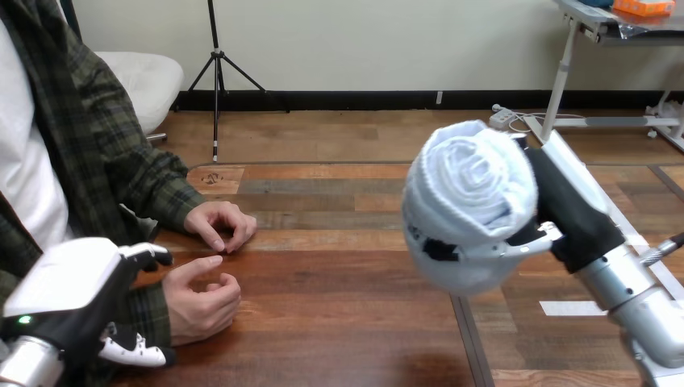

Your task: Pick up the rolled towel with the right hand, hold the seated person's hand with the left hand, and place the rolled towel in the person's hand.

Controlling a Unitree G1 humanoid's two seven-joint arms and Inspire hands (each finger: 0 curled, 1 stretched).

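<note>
A white rolled towel is lifted off the table at the right, its spiral end facing me. My right hand is shut on it, fingers wrapped round its lower side. At the lower left, my left hand sits at the sleeved wrist of the person's nearer hand. One finger lies over the wrist and the thumb comes under it. That hand rests on its side on the wooden table, fingers loosely curled and holding nothing.
The person's farther hand rests palm down on the table just behind the nearer one. A seam in the tabletop runs below the towel. The table's right edge has a pale strip.
</note>
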